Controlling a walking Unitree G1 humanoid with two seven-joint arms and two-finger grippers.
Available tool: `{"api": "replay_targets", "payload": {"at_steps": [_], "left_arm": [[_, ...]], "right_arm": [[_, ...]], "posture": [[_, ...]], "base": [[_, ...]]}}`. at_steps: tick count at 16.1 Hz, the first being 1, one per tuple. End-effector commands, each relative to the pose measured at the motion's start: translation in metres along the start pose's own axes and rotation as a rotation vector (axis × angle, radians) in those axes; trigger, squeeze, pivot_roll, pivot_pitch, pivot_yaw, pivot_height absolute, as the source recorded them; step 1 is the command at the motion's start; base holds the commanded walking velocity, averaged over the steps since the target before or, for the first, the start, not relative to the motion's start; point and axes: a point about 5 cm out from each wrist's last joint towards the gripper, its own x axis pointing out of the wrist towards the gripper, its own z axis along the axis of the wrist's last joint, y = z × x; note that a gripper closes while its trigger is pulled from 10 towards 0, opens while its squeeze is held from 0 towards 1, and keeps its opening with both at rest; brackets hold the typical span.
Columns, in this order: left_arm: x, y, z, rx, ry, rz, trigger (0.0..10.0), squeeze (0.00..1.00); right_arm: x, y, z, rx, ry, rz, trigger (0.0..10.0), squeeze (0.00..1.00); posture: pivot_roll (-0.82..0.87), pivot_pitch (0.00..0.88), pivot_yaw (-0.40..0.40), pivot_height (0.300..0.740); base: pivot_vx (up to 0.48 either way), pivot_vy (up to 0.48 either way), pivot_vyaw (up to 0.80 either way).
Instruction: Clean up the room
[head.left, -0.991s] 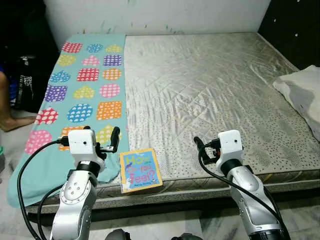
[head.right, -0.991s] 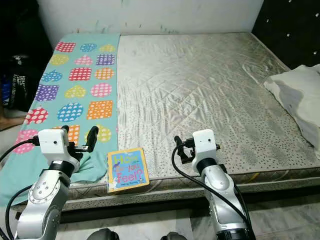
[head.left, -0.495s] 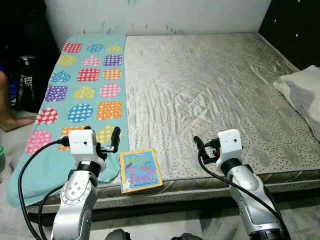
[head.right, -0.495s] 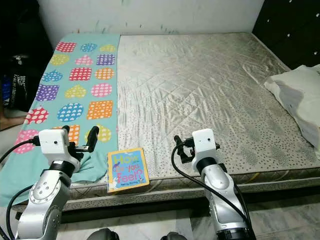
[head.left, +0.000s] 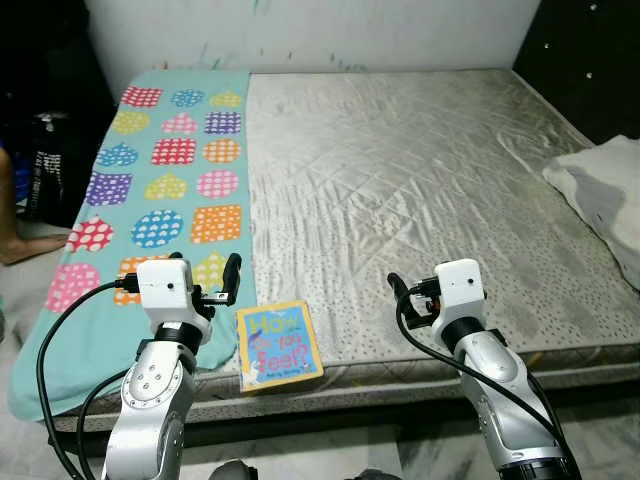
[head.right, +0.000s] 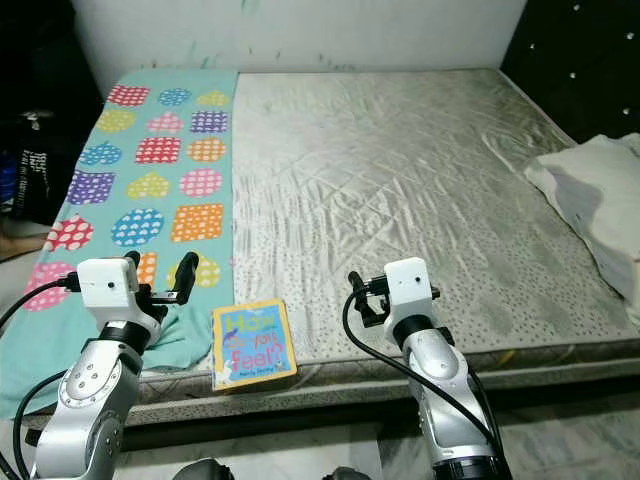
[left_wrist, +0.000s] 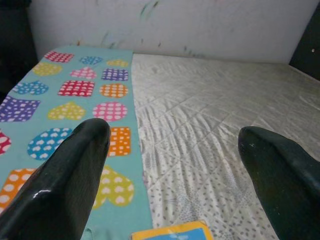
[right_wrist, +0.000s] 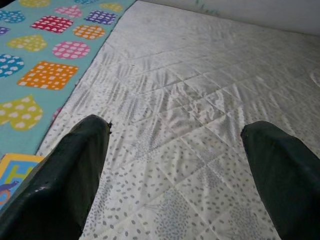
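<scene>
Two silver arms reach forward over the near edge of a bed (head.left: 420, 190), which I use as the landmark. The bed carries a pale quilted mattress, bare across most of its width.

A teal blanket (head.left: 165, 180) with bright dotted hearts, circles and squares covers the bed's left strip, running from the wall down to the near edge, where it hangs over slightly.

A small book (head.left: 279, 343) with a yellow border and blue cover lies flat at the bed's near edge, just beside the blanket's right border. One corner juts a little past the mattress edge.

The left gripper (left_wrist: 172, 150) hovers above the near edge, over the blanket's lower corner and just left of the book. Its two black fingers (left_wrist: 75, 165) stand wide apart and hold nothing.

The right gripper (right_wrist: 175, 160) hovers above the near edge too, well to the right of the book, over bare mattress. Its fingers (right_wrist: 67, 170) are also spread wide and empty.

A white pillow (head.left: 605, 190) rests at the bed's right side.

A person's foot (head.left: 25, 248) shows on the floor left of the bed, beside a dark bag (head.left: 45, 165).
</scene>
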Motion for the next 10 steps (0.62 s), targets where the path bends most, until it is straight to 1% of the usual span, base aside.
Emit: {"api": "replay_targets", "payload": {"at_steps": [1,10], "left_arm": [[-0.0009,-0.0003,0.0027,0.003,-0.01,-0.007,10.0,0.0],[0.0003,-0.0011,0.0026,0.001,-0.009,-0.016,10.0,0.0]], "right_arm": [[-0.0005,-0.0009,-0.0015,-0.005,0.011,0.004,10.0,0.0],[-0.0004,-0.001,-0.001,-0.005,0.006,0.002,10.0,0.0]], "posture": [[-0.01,0.119,-0.016,0.692],[-0.01,0.118,-0.012,0.692]], "base": [[0.285,0.0,0.0],[0.296,0.0,0.0]]}}
